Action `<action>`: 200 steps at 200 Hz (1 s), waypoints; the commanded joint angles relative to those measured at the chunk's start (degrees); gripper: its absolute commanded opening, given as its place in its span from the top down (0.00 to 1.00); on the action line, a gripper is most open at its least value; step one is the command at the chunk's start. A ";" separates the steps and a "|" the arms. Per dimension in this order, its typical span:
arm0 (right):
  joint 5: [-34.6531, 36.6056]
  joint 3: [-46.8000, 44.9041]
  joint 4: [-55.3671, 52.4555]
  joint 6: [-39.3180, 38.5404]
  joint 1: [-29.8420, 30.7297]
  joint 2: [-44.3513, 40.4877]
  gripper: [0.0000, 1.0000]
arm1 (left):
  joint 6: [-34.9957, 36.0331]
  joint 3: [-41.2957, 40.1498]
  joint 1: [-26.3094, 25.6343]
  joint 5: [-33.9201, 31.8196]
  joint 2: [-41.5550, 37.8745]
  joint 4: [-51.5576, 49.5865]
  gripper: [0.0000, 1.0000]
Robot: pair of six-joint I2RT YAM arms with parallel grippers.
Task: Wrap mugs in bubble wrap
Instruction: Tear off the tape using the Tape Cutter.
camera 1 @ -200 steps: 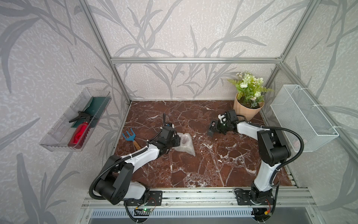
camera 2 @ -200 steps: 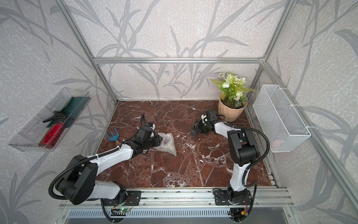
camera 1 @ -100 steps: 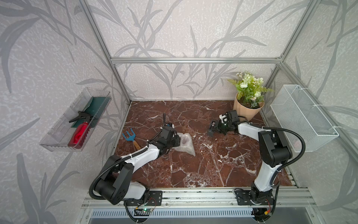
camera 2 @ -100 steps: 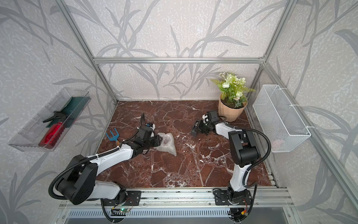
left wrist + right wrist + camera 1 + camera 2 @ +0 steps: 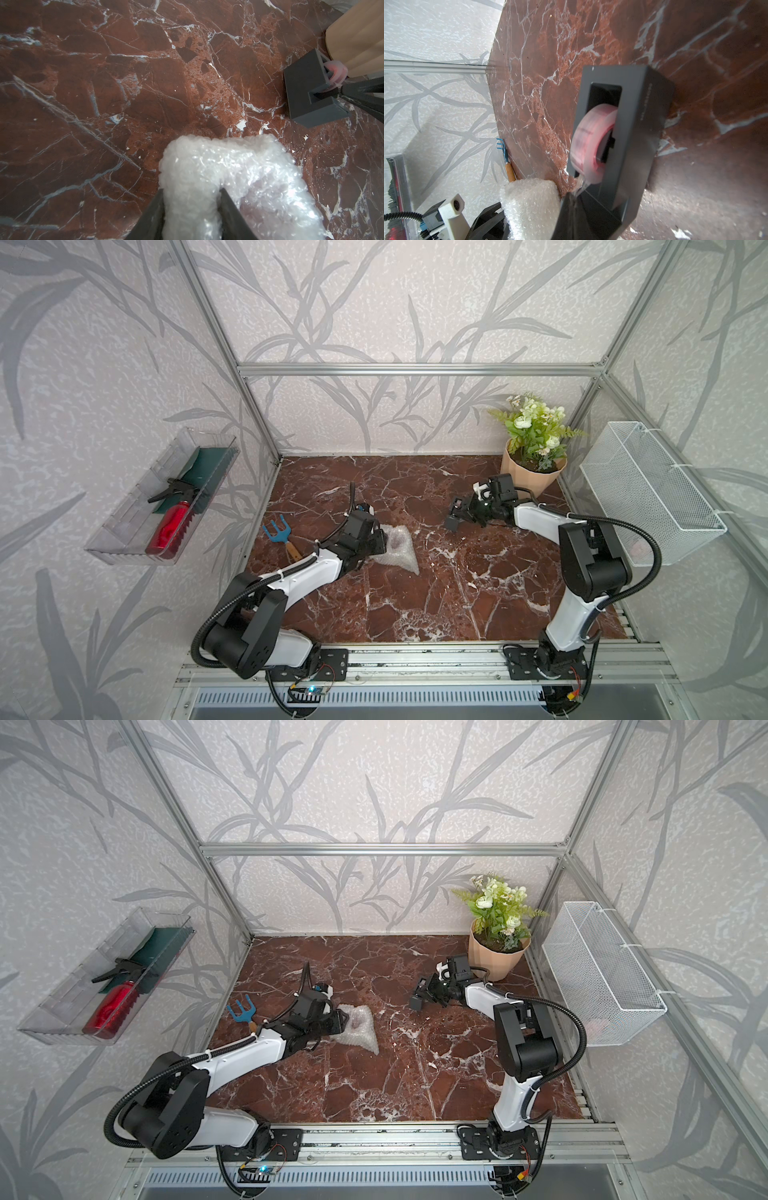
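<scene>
Around bubble wrap (image 5: 209, 174), left jaws half-closed.

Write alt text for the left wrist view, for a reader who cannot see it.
The left gripper clamps a crumpled bundle of bubble wrap lying on a red-brown marble table. Farther off, the right gripper meets the pink tape in a dark grey tape dispenser, beside a peach plant pot.
</scene>
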 commanded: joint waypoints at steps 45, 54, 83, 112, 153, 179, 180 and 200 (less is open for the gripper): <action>-2.28 -0.16 2.08 0.14 -0.34 -4.27 1.00 | 0.79 -1.57 -0.44 -0.60 0.28 -5.06 0.61; -2.26 -0.26 1.97 0.10 -0.47 -4.61 1.00 | 0.71 -1.52 -0.44 -0.60 0.27 -5.06 0.61; -2.35 -0.63 1.95 0.02 -0.82 -5.22 1.00 | 0.73 -1.61 -0.44 -0.52 0.42 -4.88 0.61; -2.35 -0.71 1.44 -0.25 -0.88 -5.56 1.00 | 0.74 -1.57 -0.47 -0.43 0.38 -4.85 0.61; -2.35 -1.12 1.12 -0.53 -0.91 -6.29 1.00 | 0.66 -1.61 -0.52 -0.43 0.32 -4.84 0.61; -2.09 -1.08 0.31 -1.16 -0.94 -6.75 1.00 | 0.70 -1.70 -0.60 -0.52 0.34 -4.80 0.61; -2.09 -1.08 0.35 -1.14 -0.95 -6.75 1.00 | 0.70 -1.70 -0.56 -0.52 0.34 -4.80 0.61; -2.20 -1.26 0.39 -1.03 -0.95 -6.71 1.00 | 0.64 -1.70 -0.59 -0.52 0.13 -4.80 0.61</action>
